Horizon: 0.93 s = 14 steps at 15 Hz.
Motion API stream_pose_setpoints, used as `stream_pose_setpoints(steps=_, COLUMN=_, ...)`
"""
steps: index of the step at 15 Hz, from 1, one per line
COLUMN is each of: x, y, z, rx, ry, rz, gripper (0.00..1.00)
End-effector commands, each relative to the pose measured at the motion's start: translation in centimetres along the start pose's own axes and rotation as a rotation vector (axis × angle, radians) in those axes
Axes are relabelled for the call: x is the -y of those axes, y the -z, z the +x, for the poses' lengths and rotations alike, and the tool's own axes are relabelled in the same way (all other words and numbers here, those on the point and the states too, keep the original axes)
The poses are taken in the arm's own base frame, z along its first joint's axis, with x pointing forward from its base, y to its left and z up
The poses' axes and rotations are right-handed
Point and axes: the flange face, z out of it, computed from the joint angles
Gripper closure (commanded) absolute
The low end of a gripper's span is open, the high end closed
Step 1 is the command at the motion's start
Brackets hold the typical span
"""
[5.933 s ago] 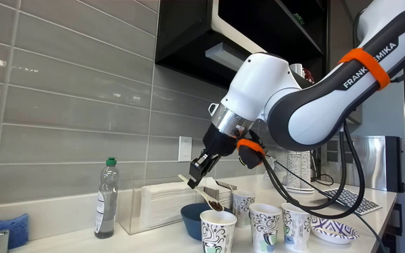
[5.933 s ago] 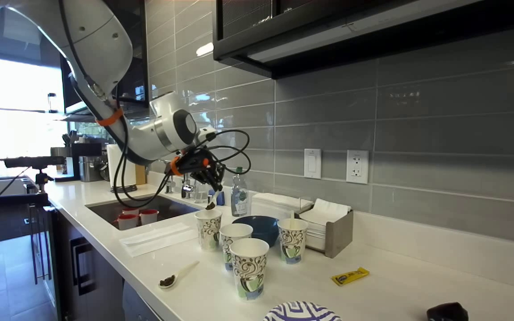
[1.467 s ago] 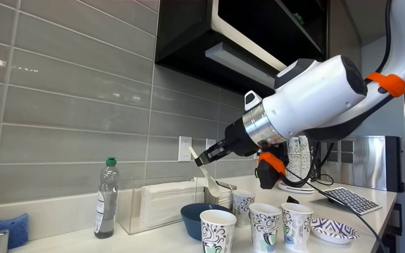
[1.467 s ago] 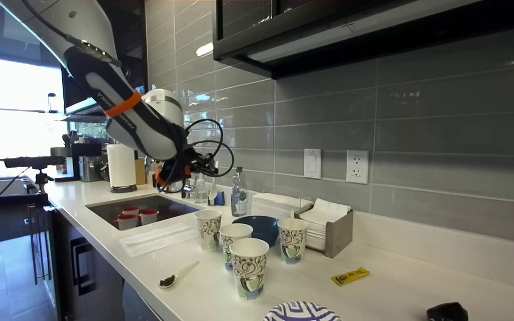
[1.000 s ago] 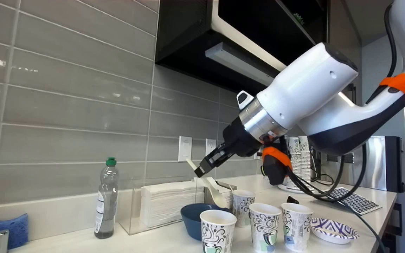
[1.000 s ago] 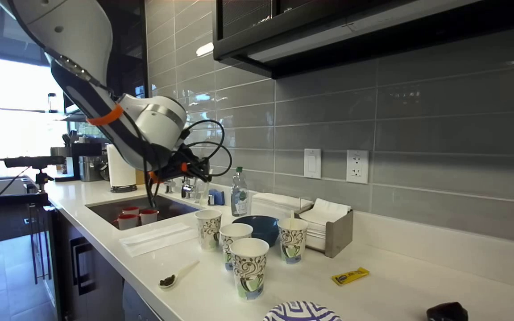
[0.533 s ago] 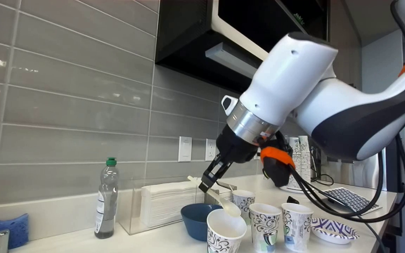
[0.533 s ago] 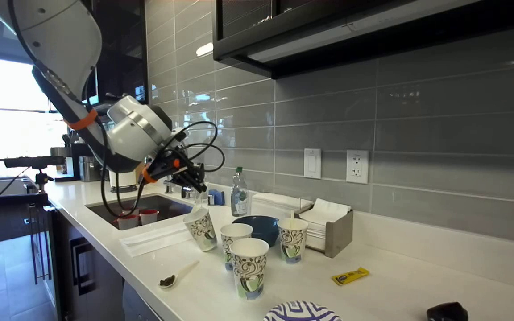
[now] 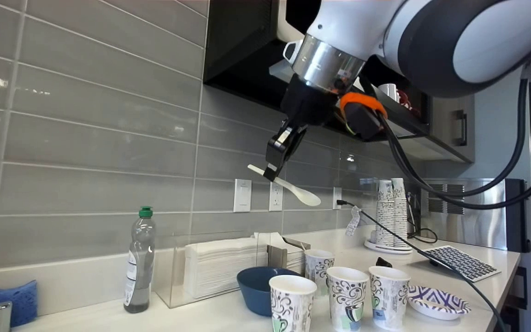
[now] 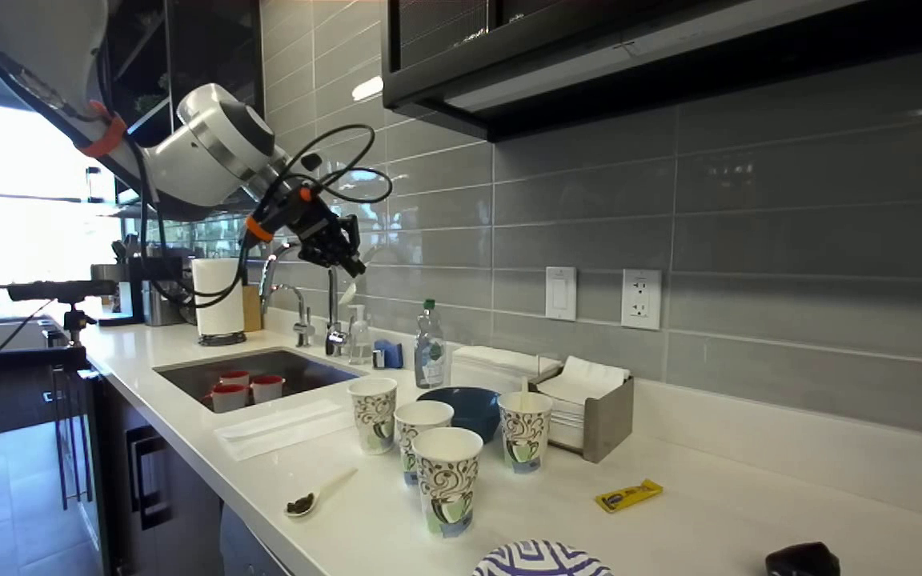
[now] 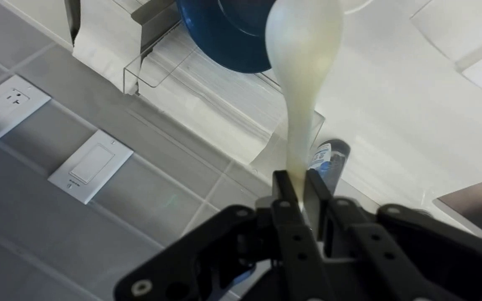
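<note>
My gripper (image 9: 270, 174) is shut on the handle of a pale plastic spoon (image 9: 306, 197), high above the counter. In the wrist view the spoon (image 11: 303, 46) points away from the fingers (image 11: 283, 188), and its bowl looks bare. Below it, in both exterior views, stands an upright patterned paper cup (image 9: 292, 302), apart from the spoon. Beside that cup are a dark blue bowl (image 9: 252, 293) and more paper cups (image 9: 347, 299), (image 10: 446, 488). Another spoon (image 10: 334, 485), with dark granules in its bowl, lies on the counter. The inside of the nearest cup is mostly hidden.
Napkins (image 9: 224, 263) stand in a clear holder by the tiled wall, near a soap bottle (image 9: 140, 267). A sink (image 10: 293, 370) holds red-rimmed mugs. A yellow packet (image 10: 627, 496) and a patterned paper bowl (image 9: 436, 308) lie on the counter. Dark cabinets (image 9: 242, 50) overhang.
Earliest, the held spoon carried dark granules; later frames show it bare. Half a second ago it was at the tilted nearest cup. Now my gripper has risen with it and the cup stands upright, slightly shifted.
</note>
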Motion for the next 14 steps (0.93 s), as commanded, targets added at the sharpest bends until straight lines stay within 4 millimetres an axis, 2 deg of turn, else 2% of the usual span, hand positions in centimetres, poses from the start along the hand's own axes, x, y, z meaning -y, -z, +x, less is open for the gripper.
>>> stream_pose_setpoints(steps=1, x=0.4, y=0.1, z=1.0, rx=0.041, ry=0.000, rz=0.138, gripper=0.97)
stream_pose_setpoints(steps=7, x=3.1, y=-2.1, z=-0.5, rx=0.119, ry=0.027, rz=0.369, gripper=0.97)
stream_pose_setpoints(steps=10, x=5.3, y=-3.9, z=-2.4, rx=0.180, ry=0.048, rz=0.433, gripper=0.97)
stream_pose_setpoints(steps=14, x=7.8, y=-6.2, z=-5.9, rx=0.238, ry=0.071, rz=0.442, gripper=0.97)
